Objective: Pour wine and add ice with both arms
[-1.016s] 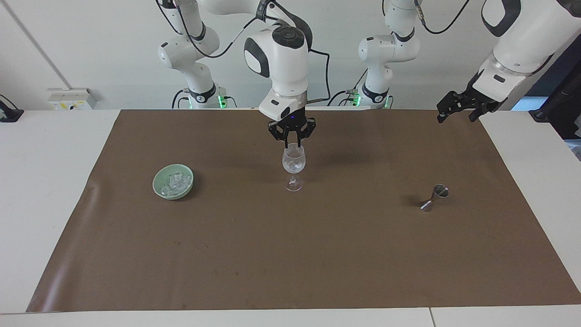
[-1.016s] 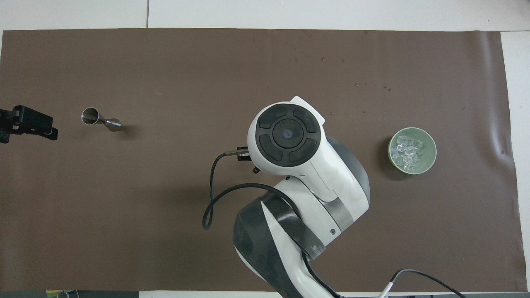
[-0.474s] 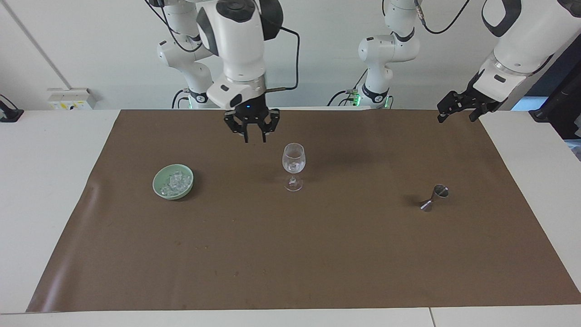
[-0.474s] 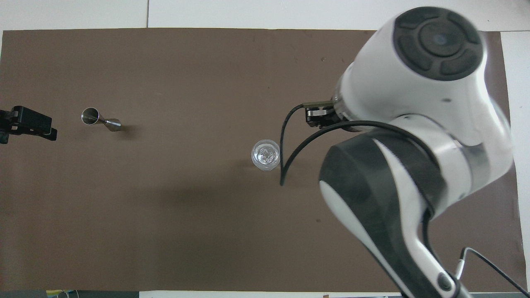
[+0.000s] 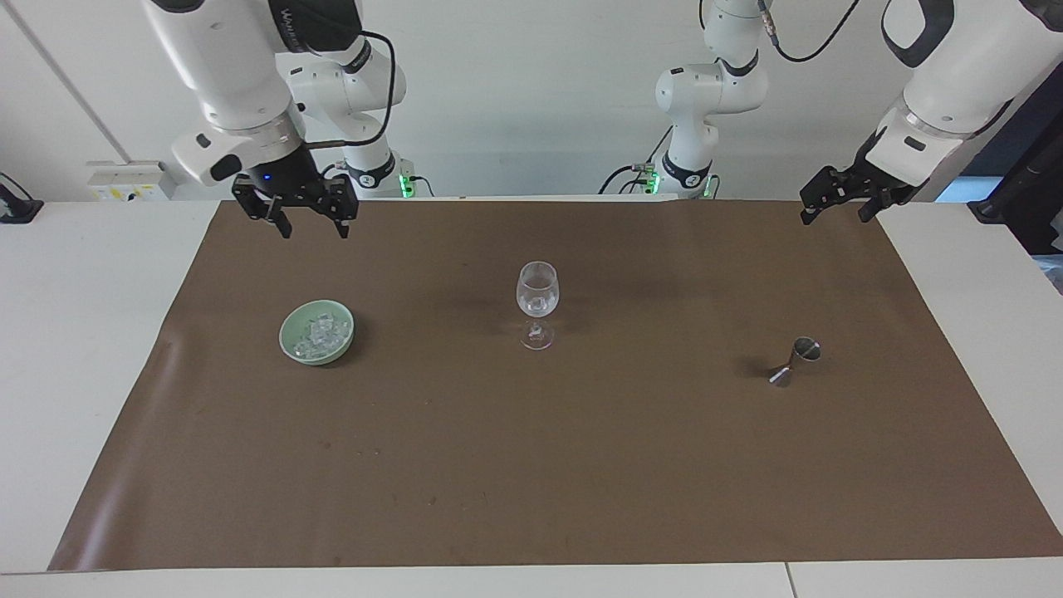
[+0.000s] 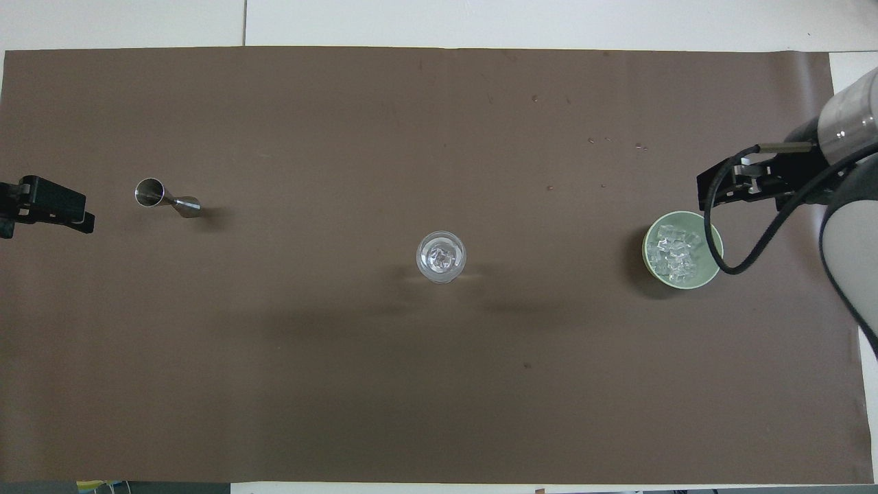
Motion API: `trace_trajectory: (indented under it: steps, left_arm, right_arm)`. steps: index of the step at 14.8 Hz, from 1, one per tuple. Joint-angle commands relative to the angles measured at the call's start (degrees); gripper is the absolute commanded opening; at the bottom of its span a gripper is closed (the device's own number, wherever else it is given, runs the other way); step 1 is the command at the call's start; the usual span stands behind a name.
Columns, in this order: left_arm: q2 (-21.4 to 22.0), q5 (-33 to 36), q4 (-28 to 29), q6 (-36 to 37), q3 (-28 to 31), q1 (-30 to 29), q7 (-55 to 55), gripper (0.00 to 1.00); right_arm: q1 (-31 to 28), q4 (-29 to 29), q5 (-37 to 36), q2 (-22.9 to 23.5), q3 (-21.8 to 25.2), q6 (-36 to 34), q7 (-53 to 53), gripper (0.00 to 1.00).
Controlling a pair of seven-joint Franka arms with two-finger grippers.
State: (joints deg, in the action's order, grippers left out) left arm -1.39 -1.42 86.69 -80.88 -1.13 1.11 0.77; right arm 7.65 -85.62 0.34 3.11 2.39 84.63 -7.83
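A clear stemmed glass stands mid-mat with a few pieces of ice in its bowl. More ice fills a pale green bowl toward the right arm's end of the table. My right gripper hangs in the air close to that bowl, open and empty. At the left arm's end, my left gripper waits open and empty above the mat's edge. No wine shows in either view.
A small steel jigger stands on the brown mat toward the left arm's end. A few water drops dot the mat, farther from the robots than the bowl. White tabletop borders the mat.
My right gripper has risen from over the glass, swung across to the bowl's end of the table and opened. The left arm has not moved.
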Motion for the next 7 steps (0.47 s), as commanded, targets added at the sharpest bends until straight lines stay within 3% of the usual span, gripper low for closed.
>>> trace_trajectory:
  steps: [1, 5, 7]
  left_arm:
    - [1.83, -0.25, 2.08, -0.50, 0.16, -0.23, -0.60, 1.00]
    - [1.83, -0.16, 2.08, -0.59, 0.16, -0.23, -0.60, 1.00]
    - [1.83, -0.25, 2.08, -0.59, 0.16, -0.23, -0.60, 1.00]
  right_arm:
    - [-0.97, -2.09, -0.78, -1.62, -0.80, -0.08, 0.71, 1.00]
    - [-2.11, -4.27, -2.71, -2.05, -0.80, 0.98, 4.13, 1.00]
    - [-4.04, -8.14, -3.07, -5.56, -0.63, 0.89, 5.19, 1.00]
